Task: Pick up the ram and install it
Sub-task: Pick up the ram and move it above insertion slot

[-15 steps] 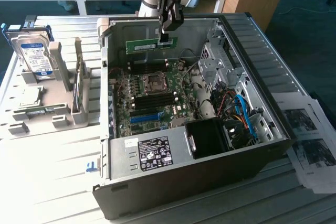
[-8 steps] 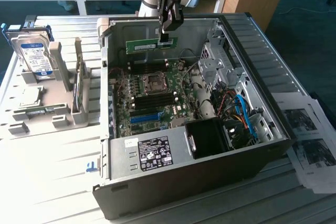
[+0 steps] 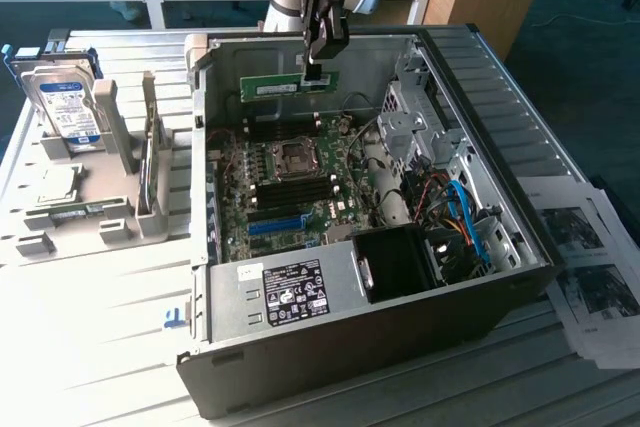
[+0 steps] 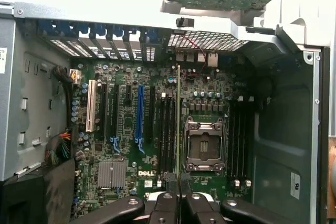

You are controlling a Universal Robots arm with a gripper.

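1. Fingers clamp one end of the green ram; the stick hangs level above the motherboard inside the open computer case.
2. A hard drive stands in a grey holder on the counter, at the exterior view's left.

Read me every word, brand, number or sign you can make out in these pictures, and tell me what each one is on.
"DELL": white print on the motherboard.
Too small to read: the pale label on the ram.
Too blurred to read: the blue-white label on the hard drive.
Too small to read: the black sticker on the computer case.
Too blurred to read: the printed sheets beside the case.
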